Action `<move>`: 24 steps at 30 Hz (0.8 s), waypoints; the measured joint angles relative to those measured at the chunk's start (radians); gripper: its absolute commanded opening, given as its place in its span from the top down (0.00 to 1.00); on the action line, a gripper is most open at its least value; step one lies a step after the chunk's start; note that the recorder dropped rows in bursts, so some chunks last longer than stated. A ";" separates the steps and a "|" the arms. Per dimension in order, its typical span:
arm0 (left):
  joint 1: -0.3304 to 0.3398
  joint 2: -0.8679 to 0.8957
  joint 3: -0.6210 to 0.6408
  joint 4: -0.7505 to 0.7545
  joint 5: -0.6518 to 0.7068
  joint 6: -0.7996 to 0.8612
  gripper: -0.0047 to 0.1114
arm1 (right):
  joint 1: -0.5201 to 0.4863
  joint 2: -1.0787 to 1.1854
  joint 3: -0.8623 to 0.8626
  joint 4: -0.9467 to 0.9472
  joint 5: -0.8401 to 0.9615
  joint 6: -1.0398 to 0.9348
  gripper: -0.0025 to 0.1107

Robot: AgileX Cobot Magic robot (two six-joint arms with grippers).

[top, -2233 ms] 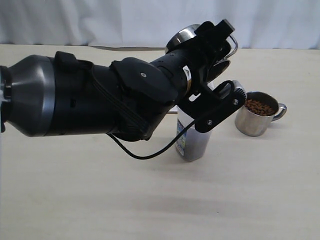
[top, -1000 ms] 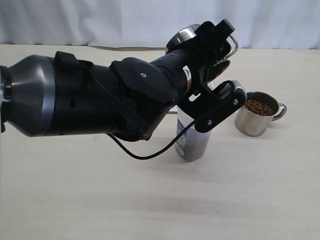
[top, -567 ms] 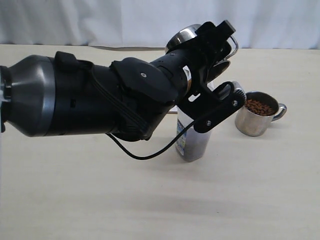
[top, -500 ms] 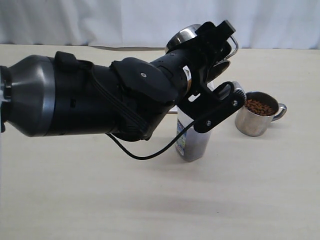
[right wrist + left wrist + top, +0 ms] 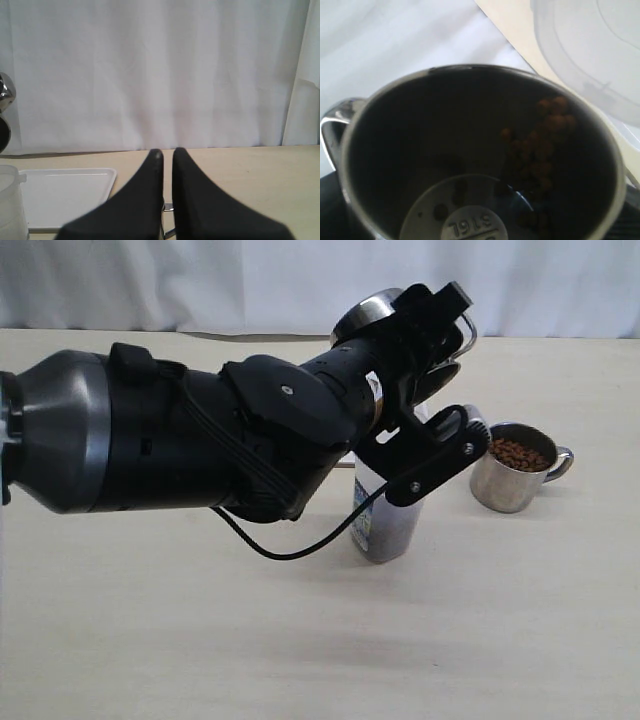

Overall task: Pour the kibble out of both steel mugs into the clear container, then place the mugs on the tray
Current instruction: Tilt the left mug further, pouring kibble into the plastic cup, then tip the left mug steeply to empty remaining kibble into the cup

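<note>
My left gripper (image 5: 440, 370) is shut on a steel mug (image 5: 366, 312), holding it tipped on its side above the clear container (image 5: 385, 525). Seen from the left wrist, the mug's inside (image 5: 420, 150) is mostly bare, with a small cluster of kibble (image 5: 540, 135) clinging to one wall, and the container's rim (image 5: 590, 55) shows beyond the lip. The other steel mug (image 5: 505, 485) stands upright to the right of the container, full of kibble (image 5: 518, 453). My right gripper (image 5: 167, 152) is shut and empty, well above the table, with the tray (image 5: 65, 195) beside it.
The big black left arm (image 5: 200, 440) fills the left and middle of the exterior view and hides the top of the container. A white curtain (image 5: 200, 280) backs the table. The right arm is out of the exterior view.
</note>
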 measured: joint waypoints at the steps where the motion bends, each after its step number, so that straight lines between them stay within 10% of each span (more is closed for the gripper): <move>1: 0.000 0.000 0.000 0.000 0.000 0.013 0.96 | 0.000 0.000 0.000 0.000 0.000 0.000 0.93; 24: -0.042 0.000 0.000 0.060 0.095 0.142 0.96 | 0.000 0.000 0.000 0.000 0.000 0.000 0.93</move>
